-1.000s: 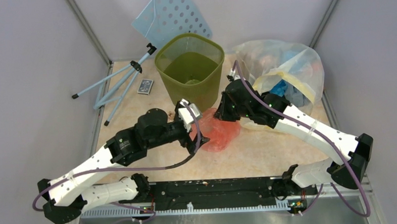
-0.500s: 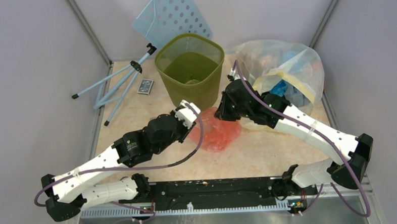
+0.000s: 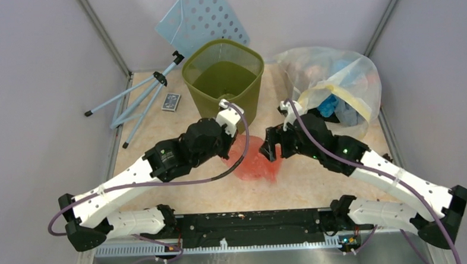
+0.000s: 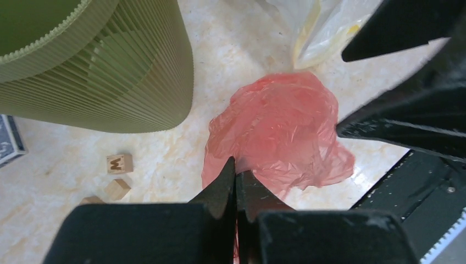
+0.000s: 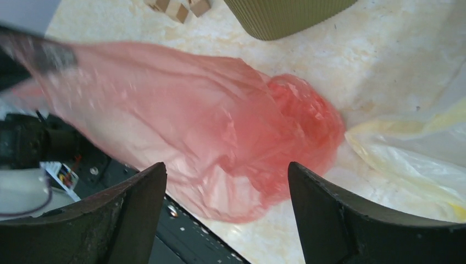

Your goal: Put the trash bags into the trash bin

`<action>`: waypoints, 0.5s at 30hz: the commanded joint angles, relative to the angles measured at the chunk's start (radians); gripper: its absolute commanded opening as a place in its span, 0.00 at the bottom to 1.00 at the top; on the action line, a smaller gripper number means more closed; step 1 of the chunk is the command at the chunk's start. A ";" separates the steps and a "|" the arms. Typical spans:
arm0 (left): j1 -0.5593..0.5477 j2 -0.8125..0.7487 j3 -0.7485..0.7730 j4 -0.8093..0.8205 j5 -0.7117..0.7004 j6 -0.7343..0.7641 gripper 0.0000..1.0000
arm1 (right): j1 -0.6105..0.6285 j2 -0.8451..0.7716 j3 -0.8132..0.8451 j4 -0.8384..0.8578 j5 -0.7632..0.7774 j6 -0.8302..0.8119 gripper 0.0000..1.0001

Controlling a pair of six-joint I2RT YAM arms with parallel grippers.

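Orange-red trash bag (image 3: 257, 160) beside olive bin (image 3: 249, 104), in pinch of left end effector (image 4: 235, 176) (right end effector (image 5: 225, 170) spread)

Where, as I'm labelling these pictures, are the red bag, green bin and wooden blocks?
red bag (image 4: 280, 126), left wrist view, middle of the crumpled plastic
green bin (image 4: 110, 71), left wrist view, ribbed side wall
wooden blocks (image 4: 120, 163), left wrist view, top of the lettered block
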 commanded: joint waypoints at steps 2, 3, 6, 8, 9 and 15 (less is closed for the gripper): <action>0.038 0.026 0.055 -0.014 0.077 -0.105 0.00 | 0.001 -0.197 -0.165 0.126 -0.053 -0.131 0.81; 0.049 0.026 0.058 -0.010 0.088 -0.115 0.00 | 0.001 -0.220 -0.197 0.136 -0.068 -0.135 0.81; 0.097 0.026 0.060 -0.003 0.143 -0.146 0.00 | 0.005 -0.274 -0.300 0.199 -0.107 -0.135 0.82; 0.137 0.028 0.055 -0.003 0.181 -0.164 0.00 | 0.017 -0.292 -0.363 0.254 -0.134 -0.134 0.82; 0.162 0.030 0.051 -0.003 0.205 -0.172 0.00 | 0.030 -0.295 -0.390 0.280 -0.130 -0.134 0.82; 0.262 0.034 0.020 0.019 0.297 -0.191 0.00 | 0.142 -0.234 -0.477 0.379 0.018 -0.145 0.79</action>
